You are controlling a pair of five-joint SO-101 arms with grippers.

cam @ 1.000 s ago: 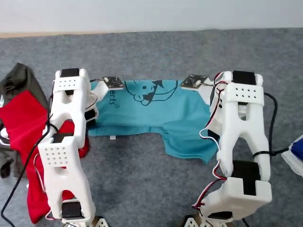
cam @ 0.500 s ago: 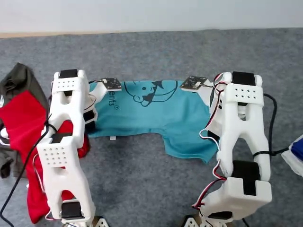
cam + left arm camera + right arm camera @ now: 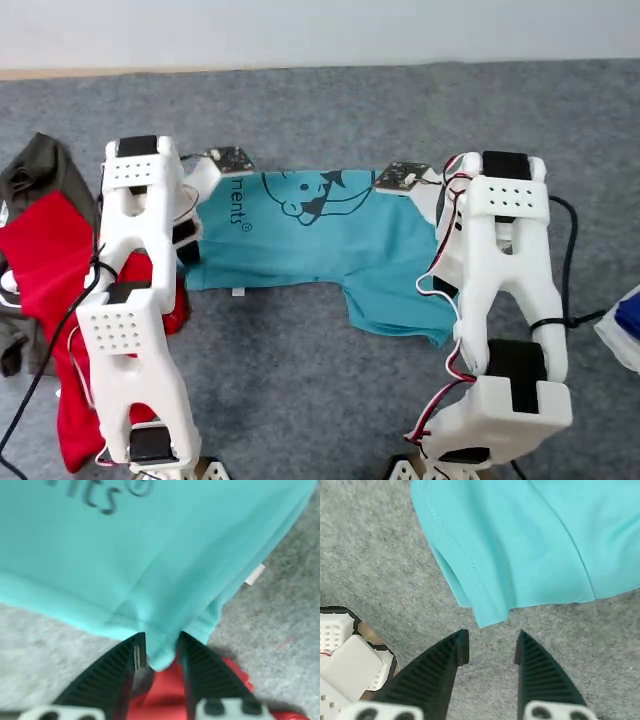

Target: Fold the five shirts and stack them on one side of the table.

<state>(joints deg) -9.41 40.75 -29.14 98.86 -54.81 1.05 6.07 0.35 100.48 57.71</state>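
I had the left gripper (image 3: 160, 652) part open at the teal shirt (image 3: 150, 555) at nine o'clock for folding; the right gripper (image 3: 490, 650) gaped empty.

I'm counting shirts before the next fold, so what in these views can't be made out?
High view: the teal shirt's side edges lie under the left arm and right arm.
High view: the left arm covers part of the red shirt.
High view: the picture's left edge cuts off the dark shirt.
High view: a blue item is cut off at the right edge; shirt or not, unclear.
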